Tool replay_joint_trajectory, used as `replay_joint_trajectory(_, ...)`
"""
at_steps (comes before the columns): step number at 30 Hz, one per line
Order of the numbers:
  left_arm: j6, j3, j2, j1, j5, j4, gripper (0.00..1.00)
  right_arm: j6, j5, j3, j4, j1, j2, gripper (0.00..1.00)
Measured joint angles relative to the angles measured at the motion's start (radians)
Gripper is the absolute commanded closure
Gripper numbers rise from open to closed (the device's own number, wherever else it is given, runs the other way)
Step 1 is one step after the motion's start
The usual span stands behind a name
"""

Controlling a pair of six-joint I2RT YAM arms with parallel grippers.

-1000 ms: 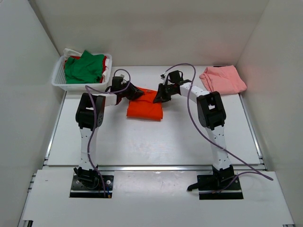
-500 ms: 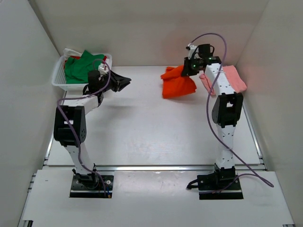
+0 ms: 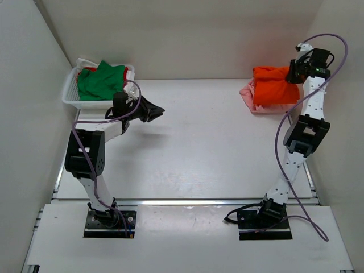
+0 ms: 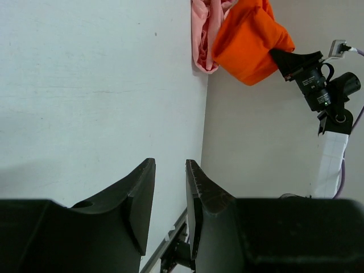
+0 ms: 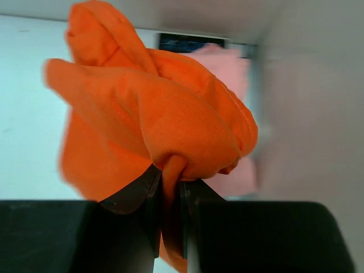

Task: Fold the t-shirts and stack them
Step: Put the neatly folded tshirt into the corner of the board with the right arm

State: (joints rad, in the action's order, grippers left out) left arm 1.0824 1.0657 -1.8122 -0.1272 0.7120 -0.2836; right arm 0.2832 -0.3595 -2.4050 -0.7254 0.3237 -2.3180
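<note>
- From the top camera: found the right claw (image 3: 293, 73) up high at the far right, pinched shut on a bright orange-red soft cloth t-shirt (image 3: 274, 85).
- Saw that bundle hanging just over a pale pink soft cloth t-shirt (image 3: 248, 95), which lay folded in the far right corner of the flat white table (image 3: 187, 148). Could not tell if the two touched.
- Also spotted the left claw (image 3: 154, 110) low over the table, near a white plastic mesh basket (image 3: 69, 94). Found a crumpled green soft cloth t-shirt (image 3: 101, 81) and a peek of red cloth (image 3: 86, 70) inside it.
- From the left wrist camera: showed two black fingers (image 4: 136, 193) a little way apart, with nothing between them. Far off, caught the orange-red bundle looking puffy and wrinkled beside the pink one.
- From the right wrist camera: showed black fingers squeezed on one bunched fold of orange-red cloth. Left the rest drooping in loose, floppy lumps. Glimpsed the pink shirt behind, smoother and flatter.
- What could go wrong: held by only one small pinch, so might come unfolded when let go and land in a messy heap.
- Might land crooked or half off the pink shirt, being so close to the wall.
- Could drag the soft pink shirt out of shape if set too low and slid across.
</note>
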Motion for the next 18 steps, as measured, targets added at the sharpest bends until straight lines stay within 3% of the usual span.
replay_joint_trajectory(4,-0.022,0.0,-0.005,-0.005,0.0,0.018,0.61,0.045,0.032,-0.011,0.047,0.054,-0.051,1.0)
replay_joint_trajectory(11,-0.04,0.0,-0.061,-0.014,-0.001,0.033,0.61,0.089,0.085,-0.01,0.108,0.018,-0.18,1.0)
replay_joint_trajectory(13,-0.046,0.0,-0.072,-0.016,-0.001,0.042,0.61,0.1,0.144,-0.002,0.132,-0.004,-0.201,0.89)
replay_joint_trajectory(15,-0.05,0.0,-0.078,-0.017,-0.001,0.046,0.6,0.109,0.228,0.01,0.157,-0.031,-0.207,0.64)
replay_joint_trajectory(18,-0.055,0.0,-0.079,-0.016,-0.001,0.048,0.6,0.114,0.352,0.014,0.211,-0.07,-0.207,0.37)
